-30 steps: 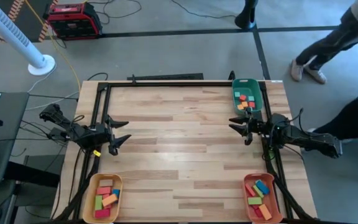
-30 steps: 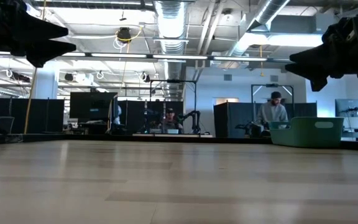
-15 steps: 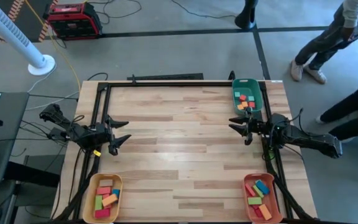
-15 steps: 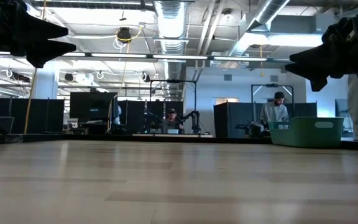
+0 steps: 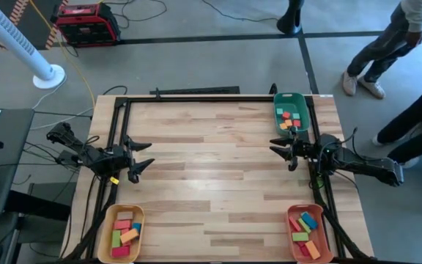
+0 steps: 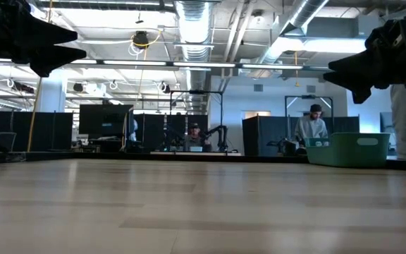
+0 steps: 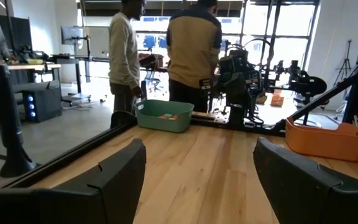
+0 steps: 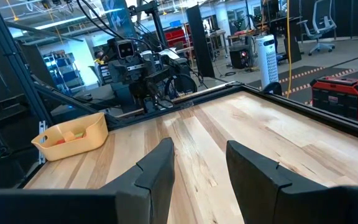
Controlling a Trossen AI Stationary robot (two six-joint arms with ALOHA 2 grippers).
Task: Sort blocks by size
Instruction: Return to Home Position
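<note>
The blocks lie in three trays. Several small ones [image 5: 290, 119] are in the green tray [image 5: 302, 110] at the far right. Several more [image 5: 126, 229] are in the yellow tray [image 5: 113, 220] at the near left. Others [image 5: 305, 227] are in the orange tray [image 5: 291, 220] at the near right. My left gripper [image 5: 143, 155] hovers open above the table's left side, pointing toward the right. My right gripper [image 5: 280, 149] hovers open above the right side, just near of the green tray, pointing left. Neither has anything between its fingers [image 7: 118, 169] [image 8: 158, 167].
Bare wooden tabletop [image 5: 211, 169] lies between the two grippers, ringed by a black frame [image 5: 196, 97]. People stand or walk beyond the table's far right corner [image 5: 387, 44], and two show behind the green tray [image 7: 165, 116] in the left wrist view. A white fan [image 5: 20, 44] stands at the far left.
Both arms have kept still, and the blocks and trays have not moved. Only the people beyond the table's right side have shifted their legs.
</note>
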